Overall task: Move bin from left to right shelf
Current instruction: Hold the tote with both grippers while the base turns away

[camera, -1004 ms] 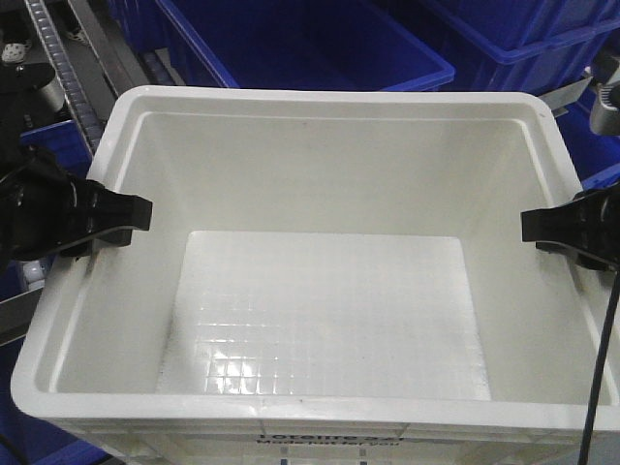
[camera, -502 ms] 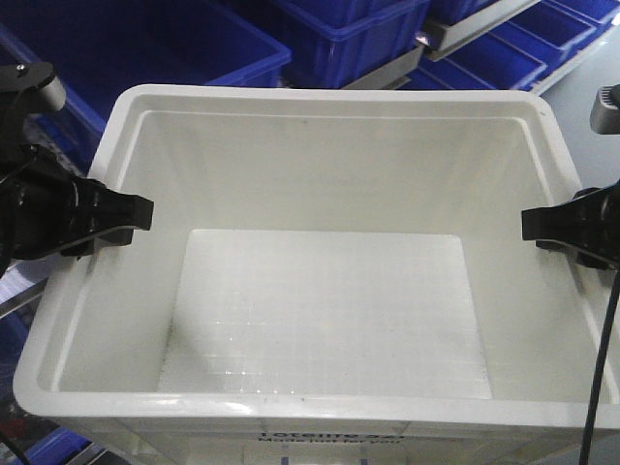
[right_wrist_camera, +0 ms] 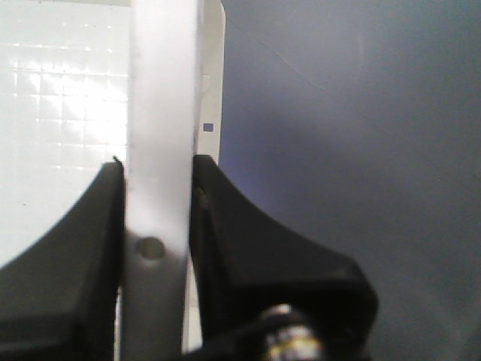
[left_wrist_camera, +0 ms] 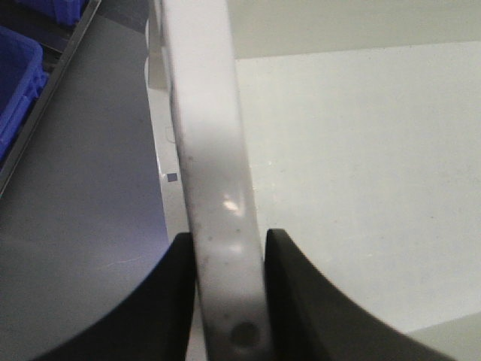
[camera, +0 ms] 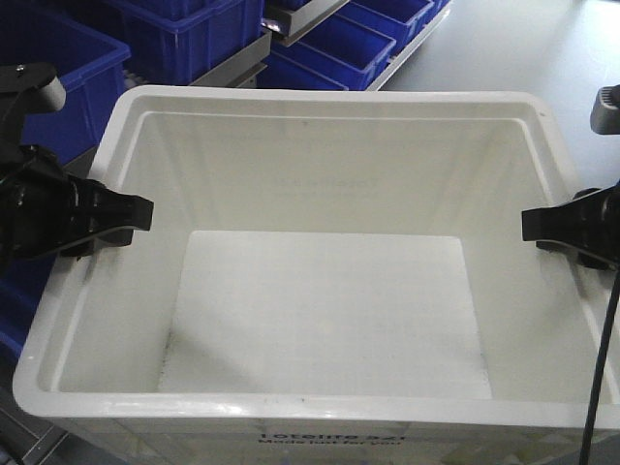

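The large white bin [camera: 329, 320] fills the front view, empty, with black print on its near wall. My left gripper [camera: 107, 218] is shut on the bin's left rim [left_wrist_camera: 218, 188], one black finger on each side of it. On the other side my right gripper [camera: 557, 225] is shut on the right rim [right_wrist_camera: 159, 150] in the same way. The bin hangs between both arms, level, above grey floor.
Blue plastic bins [camera: 174, 39] on shelf rails [camera: 237, 58] stand at the back left, with more blue bins [camera: 358, 44] further back. Bare grey floor [camera: 484, 48] spreads at the back right and shows under the bin in both wrist views [right_wrist_camera: 361, 113].
The bin and both grippers keep their places in view, but the background has slid left: the blue bins that filled the back have moved off, and grey floor now shows at the right.
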Tool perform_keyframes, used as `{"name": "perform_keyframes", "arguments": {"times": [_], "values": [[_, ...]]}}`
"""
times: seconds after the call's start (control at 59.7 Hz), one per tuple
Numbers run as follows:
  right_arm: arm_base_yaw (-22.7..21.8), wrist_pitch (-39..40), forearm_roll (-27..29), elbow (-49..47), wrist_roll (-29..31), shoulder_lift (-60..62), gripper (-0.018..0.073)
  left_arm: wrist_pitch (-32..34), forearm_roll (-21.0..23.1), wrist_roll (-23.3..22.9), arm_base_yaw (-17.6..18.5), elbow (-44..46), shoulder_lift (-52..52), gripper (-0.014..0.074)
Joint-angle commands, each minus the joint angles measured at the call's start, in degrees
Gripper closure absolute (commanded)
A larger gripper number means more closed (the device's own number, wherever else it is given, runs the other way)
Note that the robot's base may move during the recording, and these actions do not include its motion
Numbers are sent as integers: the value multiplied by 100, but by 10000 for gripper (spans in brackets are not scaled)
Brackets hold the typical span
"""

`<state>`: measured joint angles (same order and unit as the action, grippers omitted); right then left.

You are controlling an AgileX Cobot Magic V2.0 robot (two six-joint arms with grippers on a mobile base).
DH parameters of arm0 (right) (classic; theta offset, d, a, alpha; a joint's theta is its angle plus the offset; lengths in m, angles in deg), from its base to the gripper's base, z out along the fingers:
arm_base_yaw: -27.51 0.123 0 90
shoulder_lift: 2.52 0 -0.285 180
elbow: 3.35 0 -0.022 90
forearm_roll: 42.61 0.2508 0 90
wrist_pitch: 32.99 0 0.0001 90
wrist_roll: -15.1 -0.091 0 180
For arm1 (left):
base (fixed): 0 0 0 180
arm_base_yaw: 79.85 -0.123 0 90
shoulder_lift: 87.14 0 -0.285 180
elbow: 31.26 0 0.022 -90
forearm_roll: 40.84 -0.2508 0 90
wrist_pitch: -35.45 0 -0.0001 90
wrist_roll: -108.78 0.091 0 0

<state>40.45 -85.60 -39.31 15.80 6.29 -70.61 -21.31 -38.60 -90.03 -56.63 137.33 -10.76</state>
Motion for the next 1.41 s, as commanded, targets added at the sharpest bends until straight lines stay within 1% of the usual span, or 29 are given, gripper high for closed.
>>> {"name": "perform_keyframes", "arguments": {"times": [0.0,1.39], "values": [[-42,653,-98,-246,70,131,559,575,115,162,40,241,-227,603],[-42,653,-98,-246,70,131,559,575,115,162,40,241,-227,603]]}}
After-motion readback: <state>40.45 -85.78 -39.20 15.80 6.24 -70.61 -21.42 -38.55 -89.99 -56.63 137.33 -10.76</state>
